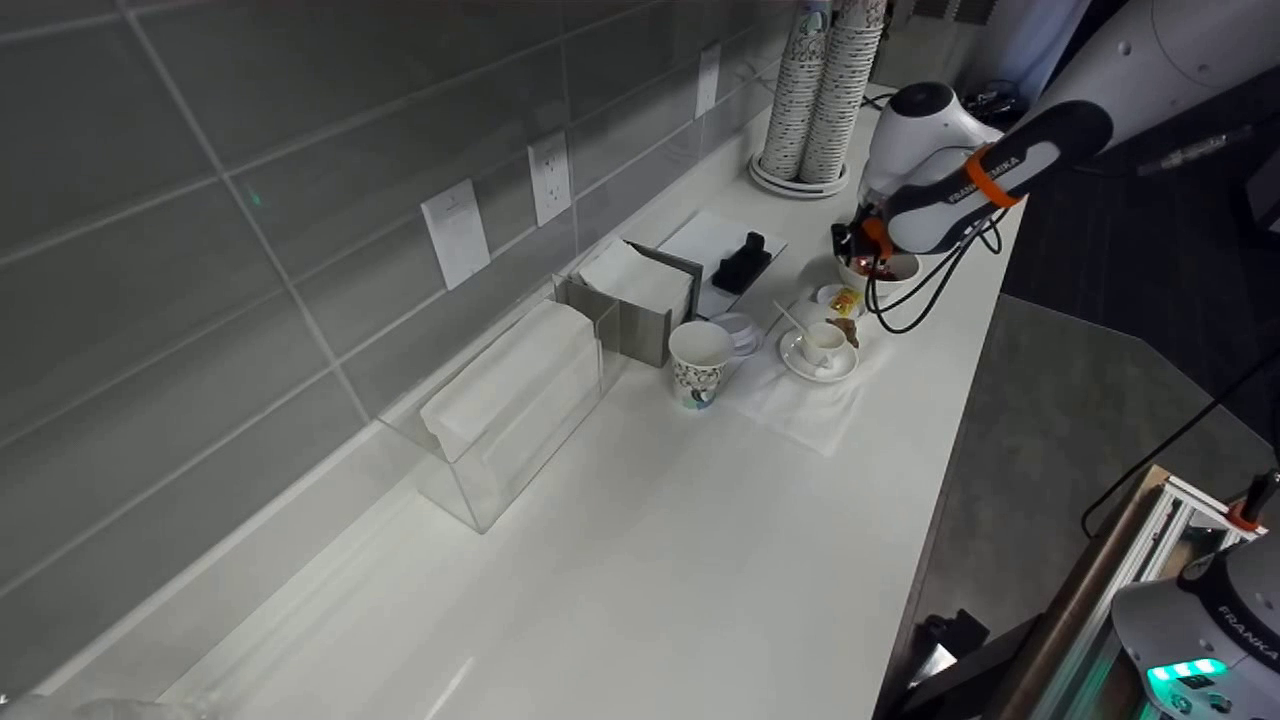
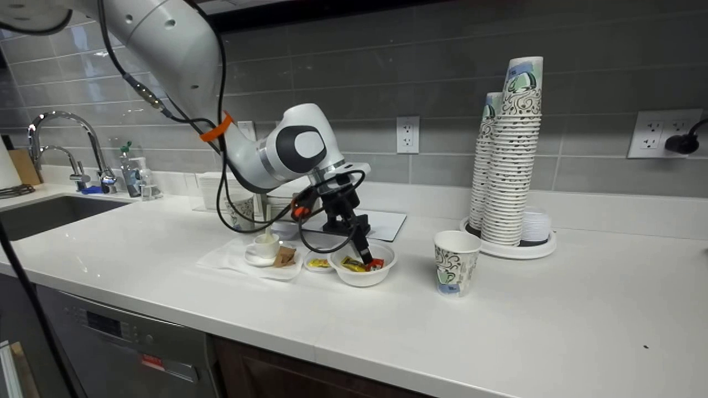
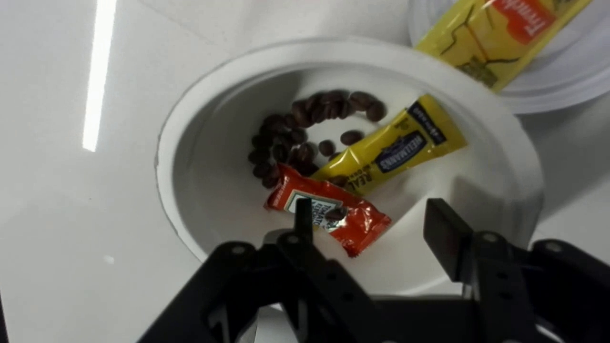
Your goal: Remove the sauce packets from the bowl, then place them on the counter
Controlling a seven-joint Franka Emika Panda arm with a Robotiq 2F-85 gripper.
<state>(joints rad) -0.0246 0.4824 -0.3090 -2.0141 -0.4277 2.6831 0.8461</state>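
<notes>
The white bowl (image 3: 174, 143) stands on the white counter (image 2: 387, 326) and shows in both exterior views (image 2: 359, 280) (image 1: 903, 270). In the wrist view a red ketchup packet (image 3: 360, 221) and a yellow mayonnaise packet (image 3: 405, 147) lie in it. The ketchup partly overlaps the mayonnaise. A yellow mustard packet (image 3: 500, 38) lies outside the bowl on a small white lid. My gripper (image 3: 371, 214) is open and points down into the bowl. Its left finger is in front of the ketchup packet; its right finger is near the bowl wall. Nothing is held between the fingers.
Dark coffee beans (image 3: 286, 136) lie in the bowl. A small white cup on a saucer (image 2: 260, 258) and a brown packet (image 2: 285, 256) stand beside it. A paper cup (image 2: 457, 262) and tall cup stacks (image 2: 511, 177) are nearby. The tiled wall (image 2: 365, 132) runs behind.
</notes>
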